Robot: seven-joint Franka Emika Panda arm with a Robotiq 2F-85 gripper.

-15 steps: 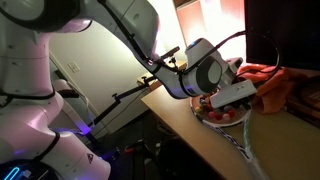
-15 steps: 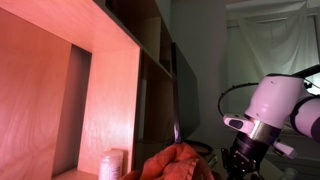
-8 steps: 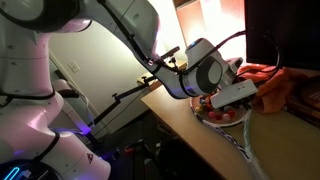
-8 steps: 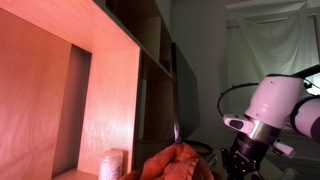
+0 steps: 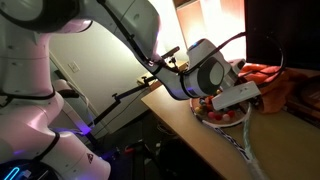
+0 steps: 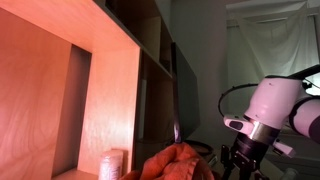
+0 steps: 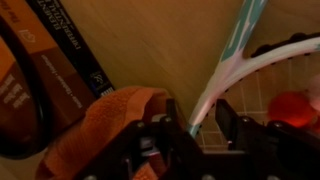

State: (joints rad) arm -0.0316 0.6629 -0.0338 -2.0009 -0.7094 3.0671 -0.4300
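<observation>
The racket (image 7: 226, 60) is lying on the tabletop (image 7: 160, 40), its teal shaft passing between the fingers (image 7: 165, 138), which are standing apart (not clamping it). An orange cloth (image 7: 105, 120) is lying just beside them.

The white arm (image 5: 128, 28) bends at the elbow and reaches out sideways, with its round wrist (image 5: 200, 70) tilted downward. The pincer (image 7: 202, 136) points down, its two dark fingers (image 7: 168, 136) parted by a narrow gap.
</observation>
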